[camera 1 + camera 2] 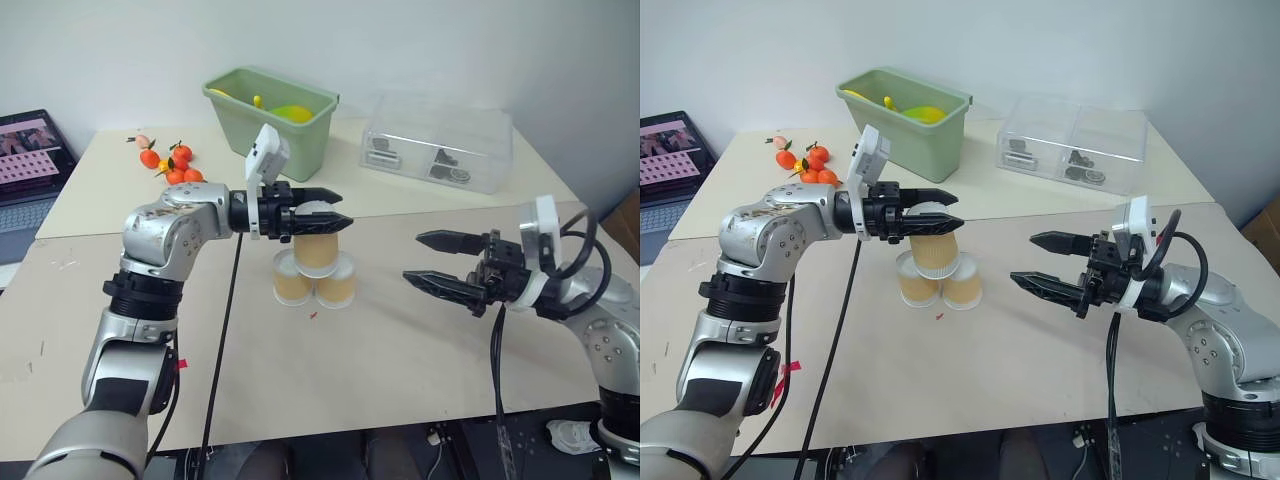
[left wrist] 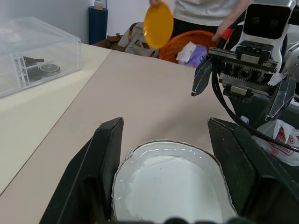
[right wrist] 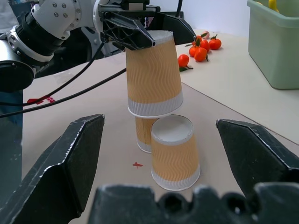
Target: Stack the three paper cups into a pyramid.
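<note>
We are working at the tan table (image 1: 400, 360), where two of the three paper cups, the left base cup (image 1: 291, 281) and the right base cup (image 1: 336, 284), are standing upside down side by side just left of the frame's centre, touching or nearly so. Our left arm is reaching in from the left edge with its forearm level, and the left gripper (image 1: 338, 208) is pointing toward the right of the frame, pinching the top cup (image 1: 317, 245) near its upturned base; the base looks squeezed slightly oval in the left wrist view. That cup's long axis is running near vertical, tilted a little, and its rim is sitting just above the seam between the two base cups. Whether it is already resting on them we cannot tell. We judge the coming move to be a short straight descent and then a release.

Our right gripper (image 1: 432, 258) is waiting at centre right, level, aimed left toward the stack, its jaws spread wide and holding nothing, well apart from the cups. The left one is plainly the nearer.
</note>
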Action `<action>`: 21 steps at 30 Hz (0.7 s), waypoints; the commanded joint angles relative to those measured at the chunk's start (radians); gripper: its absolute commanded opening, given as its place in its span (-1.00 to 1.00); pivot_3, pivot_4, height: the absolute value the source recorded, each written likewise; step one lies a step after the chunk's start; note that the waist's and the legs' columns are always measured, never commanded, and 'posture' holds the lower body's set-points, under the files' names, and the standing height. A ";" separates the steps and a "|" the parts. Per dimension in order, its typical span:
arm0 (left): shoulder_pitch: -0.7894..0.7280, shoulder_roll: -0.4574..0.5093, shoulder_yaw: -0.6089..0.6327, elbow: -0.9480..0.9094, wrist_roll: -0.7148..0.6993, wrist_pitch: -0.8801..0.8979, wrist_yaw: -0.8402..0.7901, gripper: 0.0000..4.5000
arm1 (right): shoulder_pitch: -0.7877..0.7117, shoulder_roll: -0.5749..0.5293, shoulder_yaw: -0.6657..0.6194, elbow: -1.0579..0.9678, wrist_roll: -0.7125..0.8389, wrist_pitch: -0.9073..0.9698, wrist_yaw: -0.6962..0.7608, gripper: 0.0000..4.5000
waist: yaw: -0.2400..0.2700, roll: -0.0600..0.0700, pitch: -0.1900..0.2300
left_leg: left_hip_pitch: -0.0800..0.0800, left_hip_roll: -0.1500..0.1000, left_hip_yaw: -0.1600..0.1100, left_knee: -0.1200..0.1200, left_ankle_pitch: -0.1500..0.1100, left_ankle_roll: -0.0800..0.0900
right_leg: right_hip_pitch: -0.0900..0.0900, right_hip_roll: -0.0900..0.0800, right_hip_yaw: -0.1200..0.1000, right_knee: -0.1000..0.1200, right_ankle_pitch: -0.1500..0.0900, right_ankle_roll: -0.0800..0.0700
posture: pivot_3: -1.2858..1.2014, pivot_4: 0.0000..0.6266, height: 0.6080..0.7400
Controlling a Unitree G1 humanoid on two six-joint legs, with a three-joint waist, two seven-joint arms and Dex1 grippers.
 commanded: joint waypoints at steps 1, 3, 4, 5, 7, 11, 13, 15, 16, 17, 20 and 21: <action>-0.016 0.005 0.011 0.002 0.018 -0.037 0.000 0.20 | -0.004 -0.008 -0.014 -0.012 0.007 -0.015 -0.006 1.00 | 0.000 0.000 0.000 | 0.000 0.000 0.000 0.000 0.000 0.000 | 0.000 0.000 0.000 0.000 0.000 0.000 | 0.03 -0.52 0.97; -0.018 -0.001 0.011 0.016 0.035 -0.047 0.010 0.20 | -0.003 -0.007 -0.012 -0.010 0.004 -0.017 -0.008 1.00 | 0.000 0.000 0.000 | 0.000 0.000 0.000 0.000 0.000 0.000 | 0.000 0.000 0.000 0.000 0.000 0.000 | 0.03 -0.52 0.97; -0.021 -0.005 0.011 0.025 0.040 -0.049 0.015 0.20 | -0.003 -0.006 -0.011 -0.009 0.004 -0.018 -0.008 1.00 | 0.000 0.000 0.000 | 0.000 0.000 0.000 0.000 0.000 0.000 | 0.000 0.000 0.000 0.000 0.000 0.000 | 0.03 -0.52 0.97; -0.024 -0.008 0.011 0.032 0.044 -0.054 0.018 0.20 | -0.003 -0.006 -0.009 -0.008 0.002 -0.019 -0.009 1.00 | 0.000 0.000 0.000 | 0.000 0.000 0.000 0.000 0.000 0.000 | 0.000 0.000 0.000 0.000 0.000 0.000 | 0.03 -0.52 0.97; -0.026 -0.012 0.009 0.042 0.053 -0.063 0.021 0.20 | -0.004 -0.005 -0.007 -0.006 0.001 -0.019 -0.012 1.00 | 0.000 0.000 0.000 | 0.000 0.000 0.000 0.000 0.000 0.000 | 0.000 0.000 0.000 0.000 0.000 0.000 | 0.03 -0.52 0.97; -0.034 -0.027 0.016 0.059 0.064 -0.072 0.031 0.20 | -0.007 -0.005 -0.005 -0.005 0.002 -0.019 -0.013 1.00 | 0.000 0.000 0.000 | 0.000 0.000 0.000 0.000 0.000 0.000 | 0.000 0.000 0.000 0.000 0.000 0.000 | 0.03 -0.52 0.97; -0.038 -0.031 0.020 0.062 0.062 -0.071 0.035 0.20 | -0.007 -0.006 -0.005 -0.006 0.002 -0.018 -0.015 1.00 | 0.000 0.000 0.000 | 0.000 0.000 0.000 0.000 0.000 0.000 | 0.000 0.000 0.000 0.000 0.000 0.000 | 0.03 -0.52 0.97; -0.044 -0.039 0.027 0.066 0.056 -0.062 0.044 0.20 | -0.008 -0.008 -0.005 -0.007 0.002 -0.018 -0.016 1.00 | 0.000 0.000 0.000 | 0.000 0.000 0.000 0.000 0.000 0.000 | 0.000 0.000 0.000 0.000 0.000 0.000 | 0.03 -0.52 0.97; -0.047 -0.043 0.030 0.069 0.053 -0.056 0.050 0.20 | -0.009 -0.008 -0.005 -0.007 0.001 -0.018 -0.018 1.00 | 0.000 0.000 0.000 | 0.000 0.000 0.000 0.000 0.000 0.000 | 0.000 0.000 0.000 0.000 0.000 0.000 | 0.03 -0.52 0.97; -0.049 -0.046 0.034 0.071 0.047 -0.046 0.055 0.20 | -0.009 -0.009 -0.005 -0.006 0.001 -0.017 -0.018 1.00 | 0.000 0.000 0.000 | 0.000 0.000 0.000 0.000 0.000 0.000 | 0.000 0.000 0.000 0.000 0.000 0.000 | 0.03 -0.52 0.97; -0.053 -0.052 0.046 0.062 0.030 -0.031 0.059 0.61 | -0.010 -0.011 -0.006 -0.005 0.001 -0.016 -0.020 1.00 | 0.000 0.000 0.000 | 0.000 0.000 0.000 0.000 0.000 0.000 | 0.000 0.000 0.000 0.000 0.000 0.000 | 0.03 -0.52 0.97; -0.053 -0.050 0.042 0.060 0.041 -0.036 0.062 0.79 | -0.011 -0.011 -0.006 -0.004 0.001 -0.016 -0.020 1.00 | 0.000 0.000 0.000 | 0.000 0.000 0.000 0.000 0.000 0.000 | 0.000 0.000 0.000 0.000 0.000 0.000 | 0.03 -0.52 0.97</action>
